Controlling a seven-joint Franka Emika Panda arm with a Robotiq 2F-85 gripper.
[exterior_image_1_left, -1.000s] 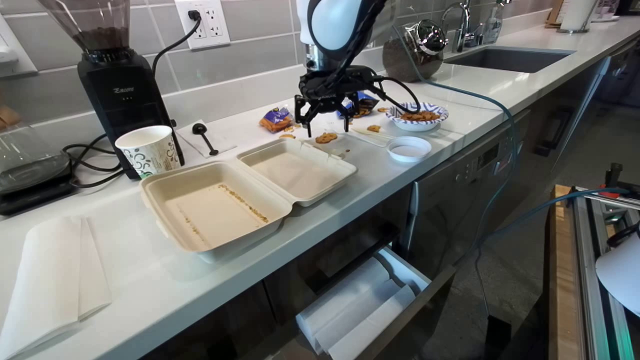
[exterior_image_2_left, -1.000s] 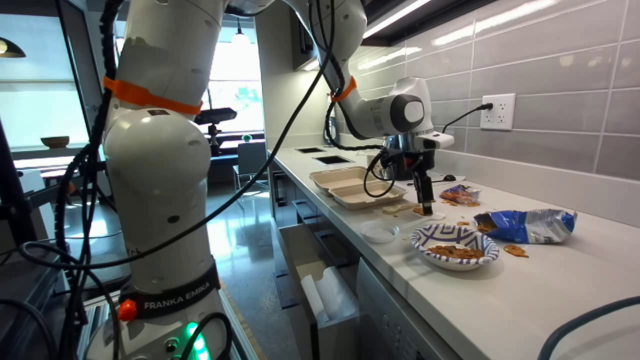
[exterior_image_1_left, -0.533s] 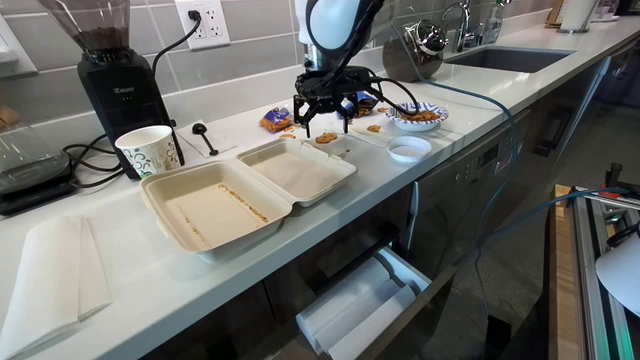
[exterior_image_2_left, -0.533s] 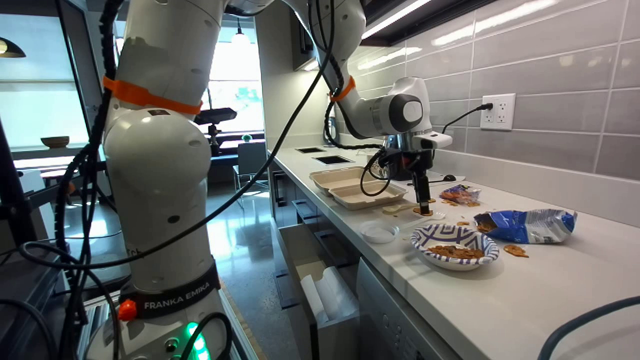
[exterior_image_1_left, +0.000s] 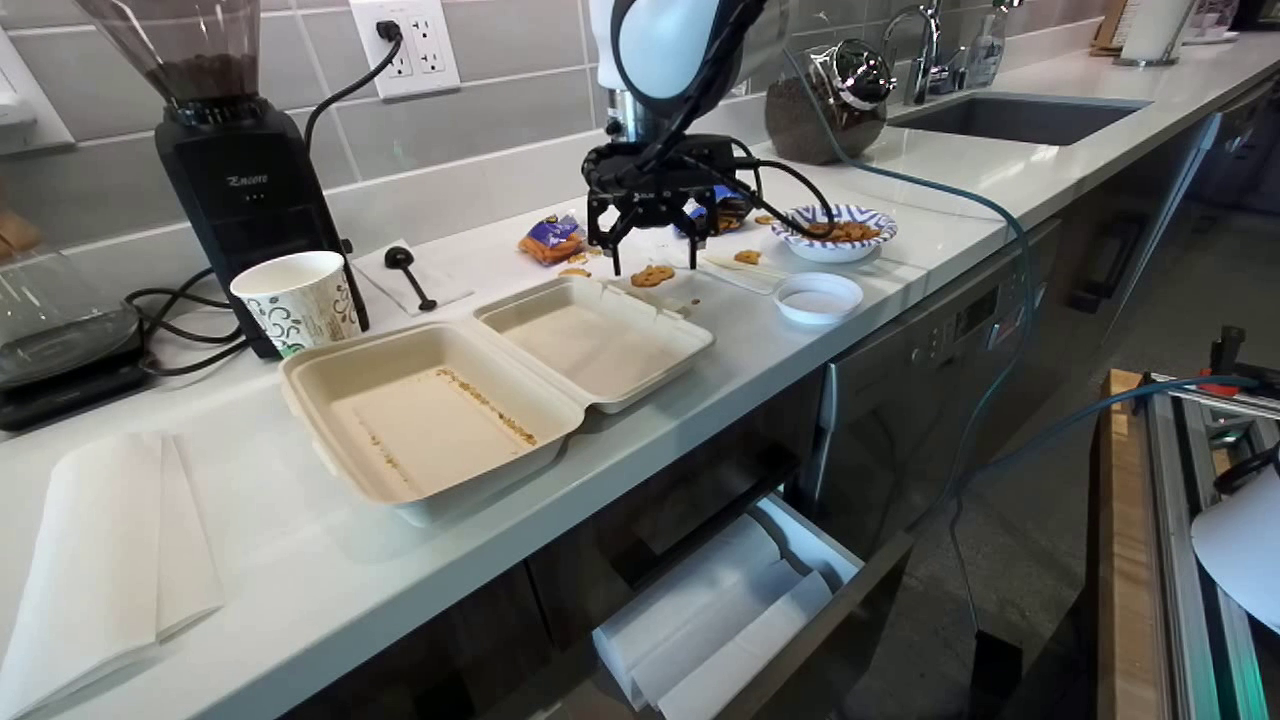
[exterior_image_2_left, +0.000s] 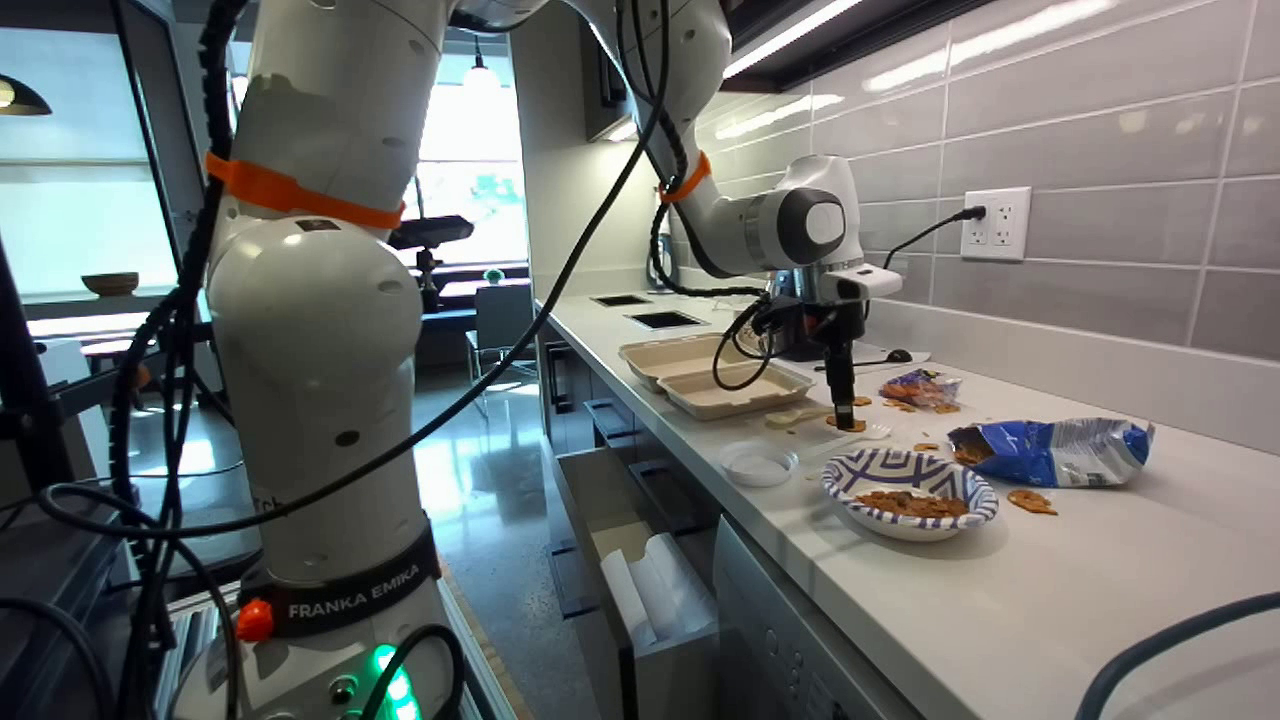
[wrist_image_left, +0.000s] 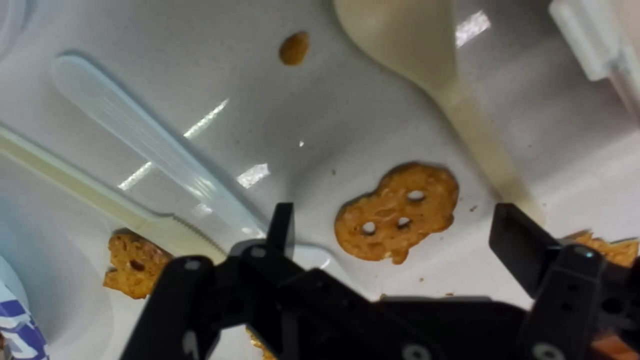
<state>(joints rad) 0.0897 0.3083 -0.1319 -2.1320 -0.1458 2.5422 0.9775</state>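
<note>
Although the pretzel-shaped cracker (wrist_image_left: 390, 207) lies between the fingers (wrist_image_left: 283, 230) of the gripper (exterior_image_1_left: 655, 267), its long axis does not line up squarely with the gap: in the wrist view, just below and right of centre, it slants from lower left to upper right, so that the fingers, one on each side of it, face its ends more than its long flanks. They stand wide apart, with nothing clamped, and counter (wrist_image_left: 310, 110) shows between the cracker and each of them. The cracker's upper edge reaches higher in that frame than either fingertip. Close by, a tan spoon (wrist_image_left: 450, 92) sends its handle down toward the right-hand finger and a pale plastic utensil (wrist_image_left: 160, 155) passes behind the left-hand one, leaving, I would judge, little spare room on either side. As for pose, in an exterior view the arm (exterior_image_2_left: 315, 310) rises at the left of the frame, arches across the top and drops right of centre, where the gripper points almost straight down, its tips low over the counter; whether they touch it cannot be told. A patterned bowl (exterior_image_2_left: 905, 470) stands to the lower right there.
</note>
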